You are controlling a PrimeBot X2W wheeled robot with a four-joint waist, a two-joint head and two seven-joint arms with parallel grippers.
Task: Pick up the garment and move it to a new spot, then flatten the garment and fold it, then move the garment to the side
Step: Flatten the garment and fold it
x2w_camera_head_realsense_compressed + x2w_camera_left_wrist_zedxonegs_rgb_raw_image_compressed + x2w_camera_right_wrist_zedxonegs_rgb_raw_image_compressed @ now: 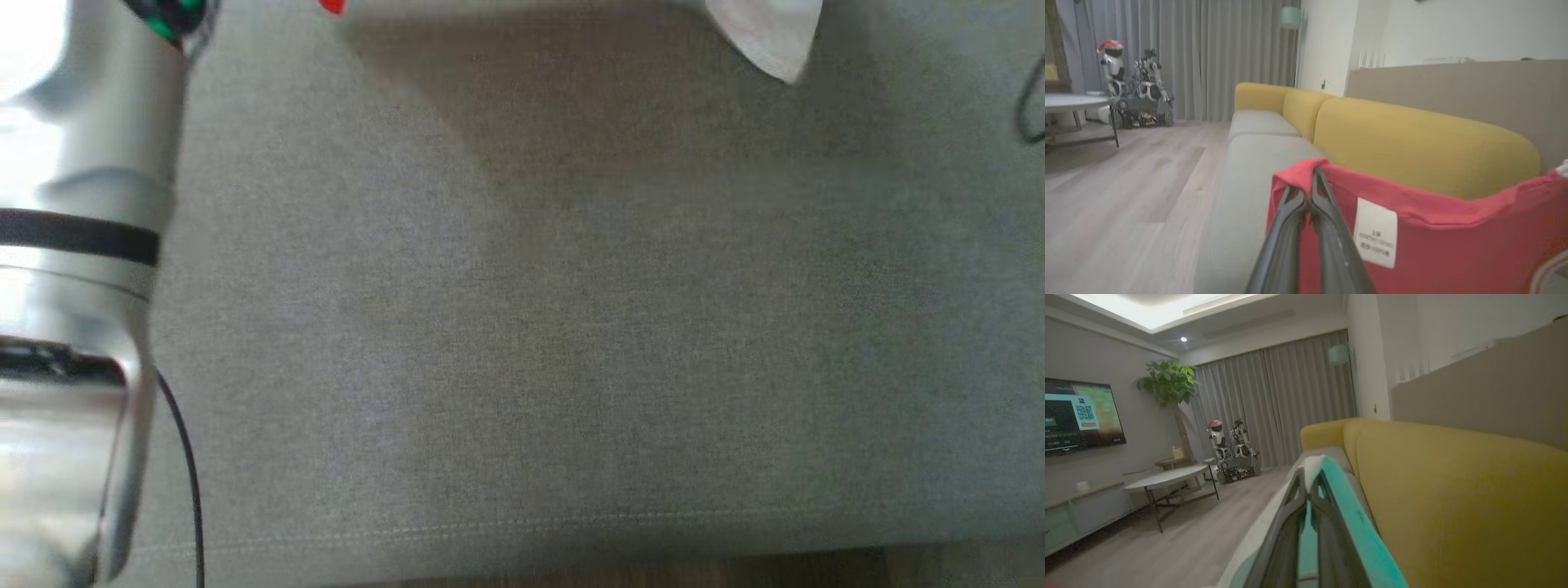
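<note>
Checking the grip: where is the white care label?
In the left wrist view, the care label hangs on the red garment, just right of the shut left pincer, before the yellow sofa back.

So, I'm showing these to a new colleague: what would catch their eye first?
The red garment, white label showing, held up with a corner pinched in the shut left gripper, in the left wrist view. Behind it runs the bright yellow sofa back. In the right wrist view, the shut right gripper pinches teal-and-white cloth.
</note>
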